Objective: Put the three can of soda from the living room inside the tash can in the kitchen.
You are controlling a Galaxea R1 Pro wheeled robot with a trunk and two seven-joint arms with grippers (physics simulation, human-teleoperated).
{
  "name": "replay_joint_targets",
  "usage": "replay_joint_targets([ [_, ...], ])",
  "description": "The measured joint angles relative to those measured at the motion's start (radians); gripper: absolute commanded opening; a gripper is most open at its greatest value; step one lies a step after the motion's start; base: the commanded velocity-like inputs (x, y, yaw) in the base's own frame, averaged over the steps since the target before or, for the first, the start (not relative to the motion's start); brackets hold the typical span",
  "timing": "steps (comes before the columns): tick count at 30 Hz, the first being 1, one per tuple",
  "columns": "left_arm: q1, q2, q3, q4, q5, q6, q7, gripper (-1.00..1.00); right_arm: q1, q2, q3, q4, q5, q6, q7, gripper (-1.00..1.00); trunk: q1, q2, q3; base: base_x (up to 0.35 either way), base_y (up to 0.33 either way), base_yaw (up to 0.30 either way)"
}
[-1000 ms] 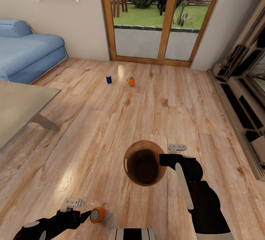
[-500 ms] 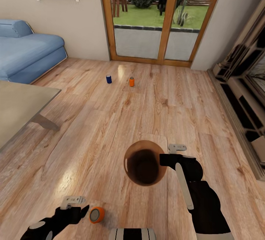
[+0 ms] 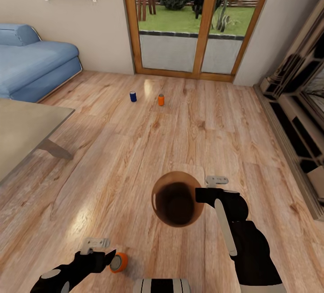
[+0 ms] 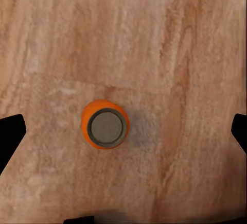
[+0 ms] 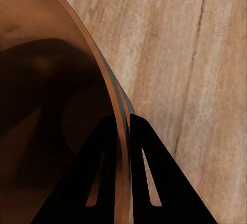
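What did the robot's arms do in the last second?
The left gripper slid toward the robot's right and closed in over the nearest orange soda can; its fingers stand wide apart around it, not gripping. The right gripper kept its pinch on the trash can rim. The blue can and far orange can stayed put.
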State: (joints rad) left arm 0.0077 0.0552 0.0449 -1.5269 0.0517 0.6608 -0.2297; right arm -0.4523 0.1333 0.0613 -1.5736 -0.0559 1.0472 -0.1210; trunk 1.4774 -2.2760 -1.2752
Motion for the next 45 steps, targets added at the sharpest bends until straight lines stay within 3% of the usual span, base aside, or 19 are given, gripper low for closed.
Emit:
replay_joint_targets([
  [4, 0.0, 0.009, 0.012, 0.0, 0.001, -0.055, -0.122, 1.0, 0.0, 0.0, 0.0, 0.0, -0.001, 0.0, 0.0, -1.0, 0.0, 0.0, 0.0, 0.0, 0.0, 0.0],
  [7, 0.0, 0.066, 0.03, -0.001, 0.001, -0.001, -0.275, 1.0, 0.0, 0.001, 0.0, 0.0, 0.0, 0.0, 0.0, -1.0, 0.0, 0.0, 0.0, 0.0, 0.0, 0.0],
  [12, 0.0, 0.099, 0.037, -0.005, 0.001, 0.012, -0.378, 1.0, 0.0, 0.001, 0.0, 0.0, -0.001, 0.0, 0.0, -1.0, 0.0, 0.0, 0.0, 0.0, 0.0, 0.0],
  [18, 0.0, 0.097, 0.038, -0.006, 0.001, 0.029, -0.384, 1.0, 0.0, 0.001, 0.0, 0.0, 0.003, 0.0, 0.0, -1.0, 0.0, 0.0, 0.0, 0.0, 0.0, 0.0],
  [22, 0.0, 0.093, 0.039, -0.007, 0.001, 0.08, -0.382, 1.0, 0.0, 0.001, 0.0, 0.0, -0.002, 0.0, 0.0, -1.0, 0.0, 0.0, 0.0, 0.0, 0.0, 0.0],
  [30, -0.001, 0.061, 0.039, -0.007, 0.0, 0.112, -0.38, 1.0, 0.0, 0.001, 0.0, 0.0, -0.002, 0.0, -0.002, -1.0, 0.0, 0.0, 0.0, 0.0, 0.0, 0.0],
  [42, -0.002, 0.051, 0.038, -0.007, 0.0, 0.112, -0.372, 1.0, 0.0, 0.0, -0.002, 0.0, 0.0, 0.0, -0.001, -1.0, 0.046, -0.084, -0.038, 0.0, 0.0, 0.0],
  [45, -0.002, 0.052, 0.038, -0.007, 0.0, 0.112, -0.372, 1.0, 0.0, 0.001, -0.002, 0.0, 0.001, 0.0, 0.0, -1.0, 0.046, -0.084, -0.038, 0.0, 0.0, 0.0],
])
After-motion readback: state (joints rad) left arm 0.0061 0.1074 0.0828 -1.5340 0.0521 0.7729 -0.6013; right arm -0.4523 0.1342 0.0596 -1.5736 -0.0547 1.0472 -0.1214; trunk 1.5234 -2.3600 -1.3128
